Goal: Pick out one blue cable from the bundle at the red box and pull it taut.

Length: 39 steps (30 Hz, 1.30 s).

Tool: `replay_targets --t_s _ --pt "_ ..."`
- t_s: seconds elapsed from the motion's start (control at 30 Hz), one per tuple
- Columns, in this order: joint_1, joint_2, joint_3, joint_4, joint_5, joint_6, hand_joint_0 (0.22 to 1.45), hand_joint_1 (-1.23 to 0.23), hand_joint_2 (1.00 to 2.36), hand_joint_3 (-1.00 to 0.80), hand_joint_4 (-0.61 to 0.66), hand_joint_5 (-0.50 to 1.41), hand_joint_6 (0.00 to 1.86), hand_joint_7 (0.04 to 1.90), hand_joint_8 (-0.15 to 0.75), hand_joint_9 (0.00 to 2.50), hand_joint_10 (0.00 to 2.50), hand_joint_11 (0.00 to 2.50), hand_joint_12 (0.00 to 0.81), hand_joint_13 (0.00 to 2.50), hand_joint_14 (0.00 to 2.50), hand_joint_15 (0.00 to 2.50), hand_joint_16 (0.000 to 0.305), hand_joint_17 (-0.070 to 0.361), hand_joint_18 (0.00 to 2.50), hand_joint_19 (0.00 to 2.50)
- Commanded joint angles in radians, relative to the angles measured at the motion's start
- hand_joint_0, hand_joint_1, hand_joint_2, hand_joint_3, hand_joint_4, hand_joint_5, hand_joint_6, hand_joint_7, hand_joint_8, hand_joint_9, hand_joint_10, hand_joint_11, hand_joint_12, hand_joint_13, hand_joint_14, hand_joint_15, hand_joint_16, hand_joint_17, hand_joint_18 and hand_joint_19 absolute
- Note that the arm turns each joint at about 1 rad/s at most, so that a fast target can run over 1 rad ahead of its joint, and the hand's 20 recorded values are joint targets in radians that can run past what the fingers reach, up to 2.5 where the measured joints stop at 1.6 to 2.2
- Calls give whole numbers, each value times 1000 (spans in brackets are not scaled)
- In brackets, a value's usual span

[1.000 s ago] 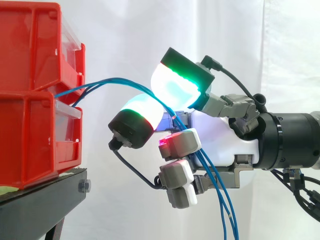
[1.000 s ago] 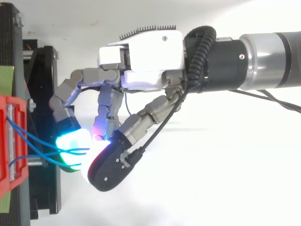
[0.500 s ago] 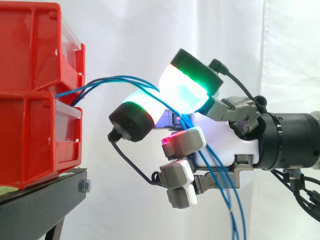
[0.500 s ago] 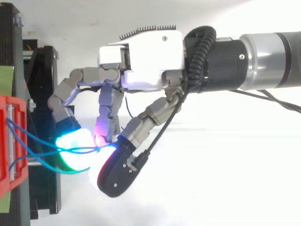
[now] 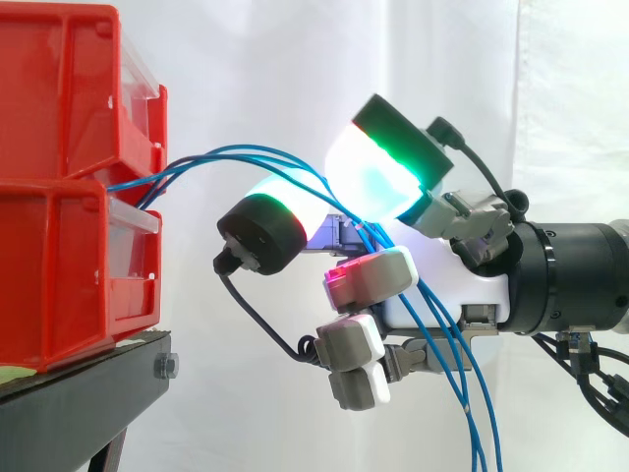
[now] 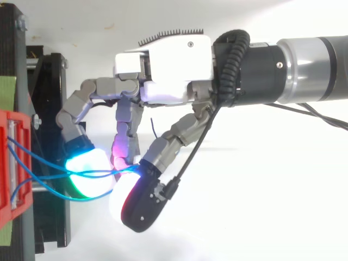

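My hand (image 5: 447,285) hangs just off the front edge of the red bins (image 5: 59,275), which sit at the end of the black stand (image 5: 88,388). The blue cables (image 5: 197,160) leave that front edge where the upper bin rests on the lower one, arch over, and drop through my palm toward the bottom of the side view.

A second ago my green-lit pad (image 5: 378,172) and my thumb pad (image 5: 280,211) were nearly touching over the bundle. Now they are still about as close, and from above the thumb has shifted only a little. My fingers are curled round the cables, which run together through that gap and past the magenta fingertip (image 5: 346,280) (I count three strands there, not one). Whether any pad truly nips a strand, I cannot tell.

I read this as the pinch shifting to re-sort. No single cable is separated yet, the arch is slack, and the pull is not yet begun.
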<state>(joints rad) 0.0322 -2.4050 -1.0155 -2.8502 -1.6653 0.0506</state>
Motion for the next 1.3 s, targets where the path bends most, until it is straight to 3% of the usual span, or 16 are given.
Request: replay_targets --t_s 0.0,0.27,0.57,0.73,0.83,1.0,1.17,1.27 --pt "0 0 0 0 -1 0 520 -1092 1000 -500 -55 -81 922 984 282 1276 38 887 355 1156 27 670 52 117 1053 604" --pt "0 0 0 2 -1 0 655 -983 1000 -500 -110 -100 932 1060 265 1245 40 894 340 1118 28 668 48 109 1017 616" --pt "0 1 0 2 1 0 437 -1015 1000 -500 -20 -108 908 889 287 1220 36 886 381 1101 24 649 58 132 1051 595" --pt "0 1 0 0 -1 0 379 -920 1000 -500 22 -109 897 825 314 1236 33 865 407 1118 24 637 65 147 1096 568" --pt "0 0 0 2 -1 2 407 -736 1000 -500 26 -105 886 813 310 1240 36 833 402 1117 24 632 65 145 1092 581" --pt "0 1 0 0 1 2 521 -571 1000 -500 -3 -105 867 884 286 1240 39 864 372 1097 26 656 56 125 1013 635" --pt "0 1 0 0 -1 2 580 -638 1002 -484 -28 -103 866 920 274 1234 36 883 363 1080 27 666 53 119 989 662" --pt "0 0 2 2 1 2 582 -686 1012 -371 -27 -103 875 948 284 1234 39 884 361 1079 28 665 53 119 988 663"
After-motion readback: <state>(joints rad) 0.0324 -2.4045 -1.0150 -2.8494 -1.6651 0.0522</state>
